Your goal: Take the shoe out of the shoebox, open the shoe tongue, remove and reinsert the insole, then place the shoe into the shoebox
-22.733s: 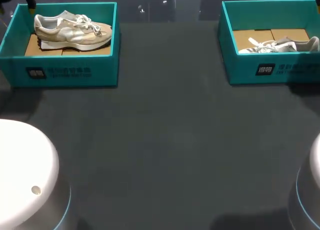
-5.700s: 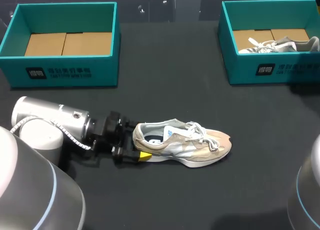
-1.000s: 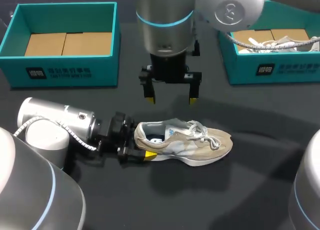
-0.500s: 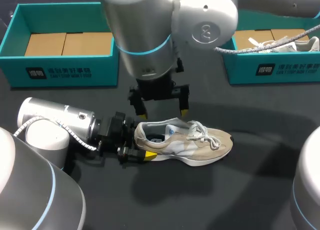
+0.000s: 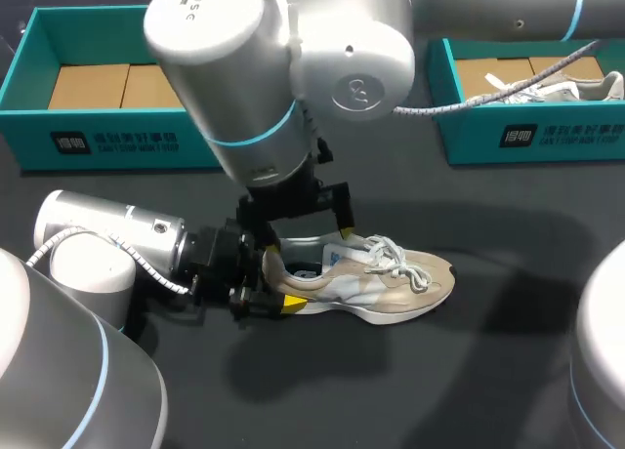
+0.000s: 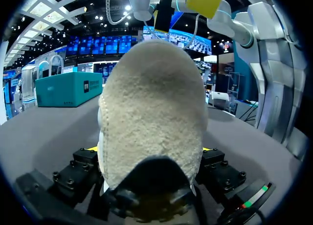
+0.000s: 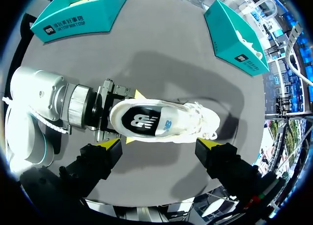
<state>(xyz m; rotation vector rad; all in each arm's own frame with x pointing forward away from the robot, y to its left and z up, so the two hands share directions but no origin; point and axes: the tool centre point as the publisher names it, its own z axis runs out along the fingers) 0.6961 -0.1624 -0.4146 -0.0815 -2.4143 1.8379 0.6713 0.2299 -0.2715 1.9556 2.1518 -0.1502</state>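
Observation:
A beige and white shoe (image 5: 376, 278) lies on its sole on the dark table (image 5: 391, 390), toe to the right. My left gripper (image 5: 270, 278) is shut on its heel, one finger on each side; the heel (image 6: 151, 112) fills the left wrist view. The right gripper (image 5: 303, 236) hangs open just above the shoe's opening, pointing down. In the right wrist view its fingertips (image 7: 210, 145) straddle the shoe (image 7: 195, 121), apart from it. The dark insole (image 7: 142, 121) shows inside. The teal shoebox (image 5: 127, 142) at the back left holds only its cardboard floor.
A second teal shoebox (image 5: 527, 135) at the back right holds another light shoe (image 5: 547, 88). The right arm's large body (image 5: 283, 68) spans from the right across the middle of the table. Bare table lies in front of and to the right of the shoe.
The right arm has come down and towards the front left, bringing its open gripper from behind the shoe to just over the opening. The left gripper has brought the shoe from the back left box to the table.

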